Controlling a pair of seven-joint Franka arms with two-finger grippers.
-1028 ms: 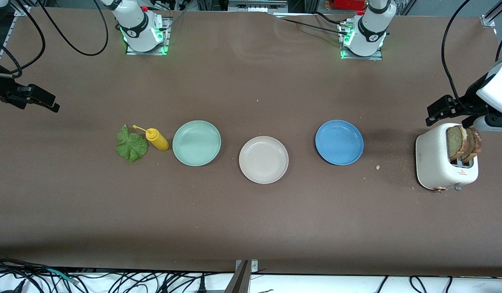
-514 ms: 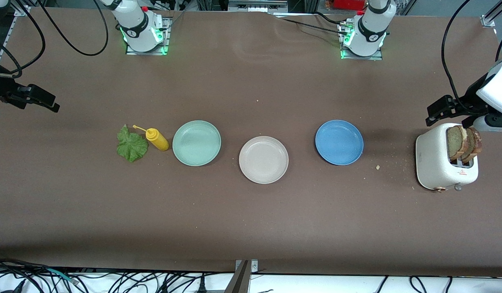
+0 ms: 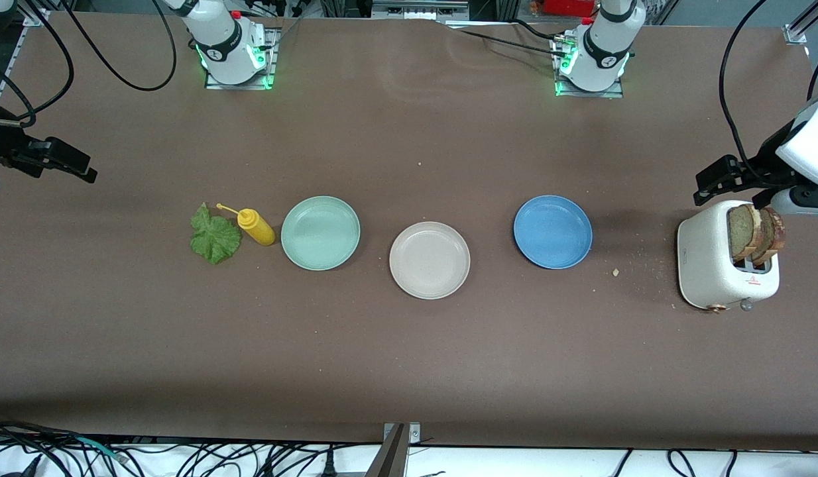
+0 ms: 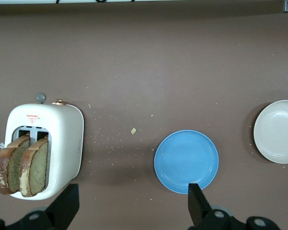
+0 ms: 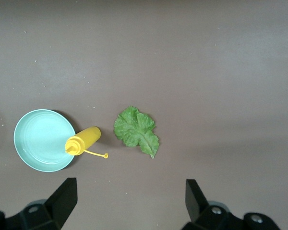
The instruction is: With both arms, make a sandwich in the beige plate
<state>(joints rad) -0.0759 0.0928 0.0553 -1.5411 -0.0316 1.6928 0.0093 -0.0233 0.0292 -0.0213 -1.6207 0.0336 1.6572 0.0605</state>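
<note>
- Across the brown table (image 3: 409, 358), seen from the front camera: the beige plate (image 3: 429, 260) lies flat at the middle, nothing on it. A mint-green plate (image 3: 320, 232) sits at its ten o'clock and a blue plate (image 3: 553, 231) at its two o'clock, both apart from it.
- A lettuce leaf (image 3: 214, 236) lies flat toward the right arm's end, its long axis running roughly eleven to five o'clock. A yellow squeeze bottle (image 3: 255, 226) lies on its side between leaf and mint-green plate, nozzle pointing to ten o'clock.
- A white toaster (image 3: 710, 265) stands toward the left arm's end, with two bread slices (image 3: 754, 232) upright on edge in its slots.
- The left gripper (image 3: 717, 180) hangs above the toaster's upper edge; the right gripper (image 3: 64, 162) hangs over bare table at the other end. Both arms reach in from the table's ends.
- From the left wrist: left gripper fingers (image 4: 198, 207) spread wide, holding nothing, over toaster and blue plate.
- From the right wrist: right gripper fingers (image 5: 196, 199) spread wide, holding nothing, over leaf and bottle.
</note>
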